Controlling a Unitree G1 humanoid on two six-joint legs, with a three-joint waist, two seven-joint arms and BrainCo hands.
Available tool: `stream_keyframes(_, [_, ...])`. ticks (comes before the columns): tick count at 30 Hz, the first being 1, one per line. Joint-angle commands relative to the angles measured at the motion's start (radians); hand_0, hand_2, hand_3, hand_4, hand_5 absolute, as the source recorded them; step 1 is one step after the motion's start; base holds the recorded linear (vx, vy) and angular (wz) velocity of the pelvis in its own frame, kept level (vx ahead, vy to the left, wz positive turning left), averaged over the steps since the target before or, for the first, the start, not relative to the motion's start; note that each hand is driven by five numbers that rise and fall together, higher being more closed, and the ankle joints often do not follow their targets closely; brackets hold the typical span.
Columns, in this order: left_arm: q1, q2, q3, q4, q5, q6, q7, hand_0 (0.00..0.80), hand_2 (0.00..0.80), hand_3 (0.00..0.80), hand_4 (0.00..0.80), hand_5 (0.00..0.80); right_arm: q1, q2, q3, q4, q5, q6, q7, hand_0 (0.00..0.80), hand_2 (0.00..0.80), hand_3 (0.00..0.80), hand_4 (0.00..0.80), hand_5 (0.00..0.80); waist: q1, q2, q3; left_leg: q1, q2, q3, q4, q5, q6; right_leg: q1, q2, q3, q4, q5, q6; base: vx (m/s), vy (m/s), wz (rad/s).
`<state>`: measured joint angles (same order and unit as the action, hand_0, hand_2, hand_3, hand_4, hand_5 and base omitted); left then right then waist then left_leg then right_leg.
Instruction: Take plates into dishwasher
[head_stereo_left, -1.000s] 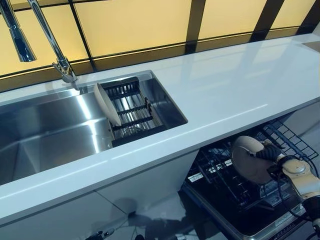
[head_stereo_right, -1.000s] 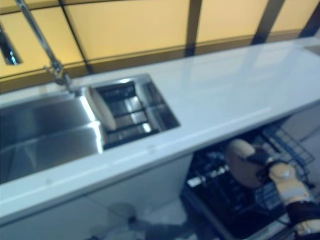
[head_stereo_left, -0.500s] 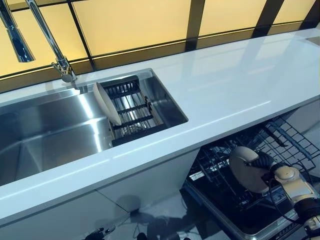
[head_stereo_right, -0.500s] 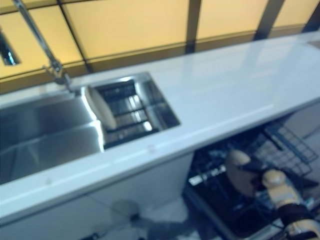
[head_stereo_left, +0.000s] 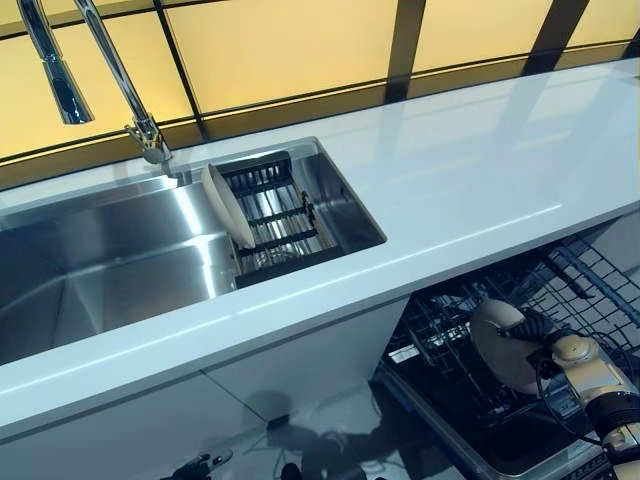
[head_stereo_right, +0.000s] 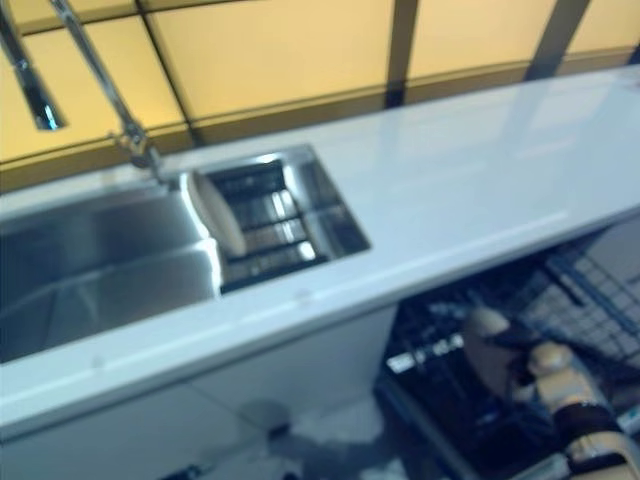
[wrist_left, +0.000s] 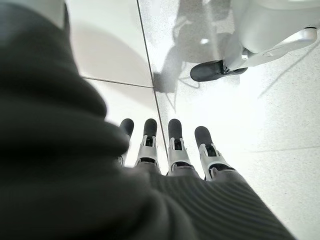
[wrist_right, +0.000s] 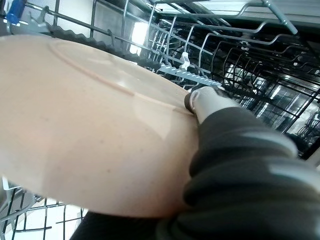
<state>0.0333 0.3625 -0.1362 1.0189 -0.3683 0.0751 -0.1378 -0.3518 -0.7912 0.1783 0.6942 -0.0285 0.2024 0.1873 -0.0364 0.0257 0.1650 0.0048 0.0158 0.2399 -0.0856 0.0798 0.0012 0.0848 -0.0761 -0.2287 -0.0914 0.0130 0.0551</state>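
The right hand (head_stereo_left: 545, 338), fingers pinching the round beige plate (head_stereo_left: 503, 342), has lowered toward the black wire dishwasher rack (head_stereo_left: 450, 345); placement appears imminent. Left hand (wrist_left: 172, 150) hangs with fingers straight and empty.

No legible text, label, number or sign appears in any view: a small white tag (head_stereo_left: 404, 353) on the front of the dishwasher rack (head_stereo_left: 455, 350) carries dark marks too small to read, and nothing is printed on the beige plate (wrist_right: 90, 130) seen close in the right wrist view, on the white tabletop (head_stereo_left: 470, 170) or on the steel sink (head_stereo_left: 100, 270)
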Motion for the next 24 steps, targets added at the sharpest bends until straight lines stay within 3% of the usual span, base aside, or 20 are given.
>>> stream_keyframes(1, [-0.045, -0.007, -0.038, 0.007, -0.012, -0.006, -0.009, 0.000, 0.000, 0.000, 0.000, 0.000, -0.109, 0.023, 0.051, 0.072, -0.016, -0.020, 0.004, 0.800, 0.800, 0.800, 0.800, 0.800, 0.037, 0.001, -0.014, 0.049, -0.042, -0.039, -0.002, -0.142, 0.019, -0.016, 0.059, -0.008, 0.004, -0.034, -0.005, 0.000, 0.000, 0.00])
stream_keyframes(10, [-0.048, -0.008, -0.036, 0.013, -0.013, -0.008, -0.006, 0.000, 0.000, 0.000, 0.000, 0.000, -0.106, 0.021, 0.053, 0.087, -0.042, -0.020, 0.013, 0.800, 0.800, 0.800, 0.800, 0.800, 0.036, -0.001, -0.010, 0.049, -0.041, -0.038, -0.002, -0.141, 0.019, -0.015, 0.059, -0.008, 0.004, -0.033, -0.004, 0.000, 0.000, 0.00])
stream_keyframes(12, [-0.046, -0.007, -0.035, 0.007, -0.012, -0.004, -0.004, 0.000, 0.000, 0.000, 0.000, 0.000, -0.099, 0.018, 0.047, 0.076, -0.031, 0.003, 0.000, 0.505, 0.505, 0.505, 0.505, 0.505, 0.036, -0.003, -0.009, 0.051, -0.041, -0.038, -0.002, -0.142, 0.019, -0.014, 0.059, -0.007, 0.004, -0.033, -0.004, 0.000, 0.000, 0.00])
stream_keyframes(13, [-0.045, -0.007, -0.034, 0.007, -0.011, -0.004, -0.004, 0.000, 0.000, 0.000, 0.000, 0.000, -0.094, 0.018, 0.042, 0.072, -0.031, 0.006, 0.001, 0.094, 0.094, 0.094, 0.094, 0.094, 0.035, -0.004, -0.009, 0.053, -0.041, -0.038, -0.002, -0.143, 0.019, -0.013, 0.060, -0.006, 0.004, -0.033, -0.004, 0.000, 0.000, 0.00])
stream_keyframes(14, [-0.042, -0.006, -0.033, 0.006, -0.010, -0.005, -0.004, 0.000, 0.000, 0.000, 0.000, 0.000, -0.093, 0.016, 0.041, 0.065, -0.033, 0.010, 0.001, 0.000, 0.000, 0.000, 0.000, 0.000, 0.034, -0.006, -0.009, 0.054, -0.041, -0.037, -0.002, -0.143, 0.019, -0.012, 0.060, -0.004, 0.004, -0.033, -0.004, 0.000, 0.000, 0.00])
stream_keyframes(24, [-0.049, -0.001, -0.021, 0.003, -0.014, 0.005, 0.005, 0.000, 0.000, 0.000, 0.000, 0.000, -0.076, -0.021, 0.019, -0.034, -0.039, 0.045, 0.007, 0.000, 0.000, 0.000, 0.000, 0.000, 0.020, -0.022, -0.006, 0.064, -0.038, -0.030, -0.002, -0.145, 0.020, -0.006, 0.064, 0.009, 0.004, -0.030, -0.003, 0.000, 0.000, 0.00])
